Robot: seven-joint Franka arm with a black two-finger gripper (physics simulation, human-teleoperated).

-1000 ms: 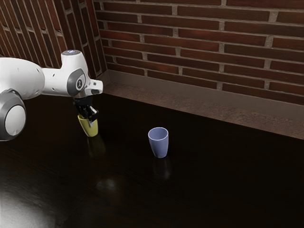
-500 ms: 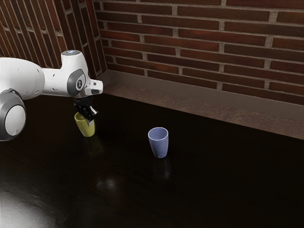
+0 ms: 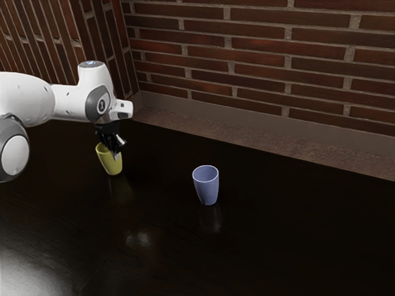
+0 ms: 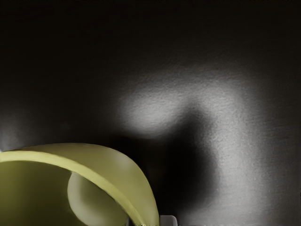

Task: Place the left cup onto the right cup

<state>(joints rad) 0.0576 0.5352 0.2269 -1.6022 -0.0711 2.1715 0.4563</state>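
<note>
A yellow cup (image 3: 110, 160) hangs just above the dark table at the exterior view's left, and my black gripper (image 3: 112, 145) is shut on its rim. Its open mouth and inner wall loom large as the yellow cup (image 4: 80, 186) right under my hand in the wrist view. A lavender-blue cup (image 3: 205, 184) stands upright on the table, well to the exterior view's right of the held one.
The dark glossy table (image 3: 259, 246) stretches wide around both cups. A stone ledge (image 3: 265, 139) and brick walls (image 3: 259, 55) border it at the back and the exterior view's left.
My gripper has lifted the yellow cup off the table, raising it slightly and shifting a little to the exterior view's left. The lavender-blue cup has stayed put.
</note>
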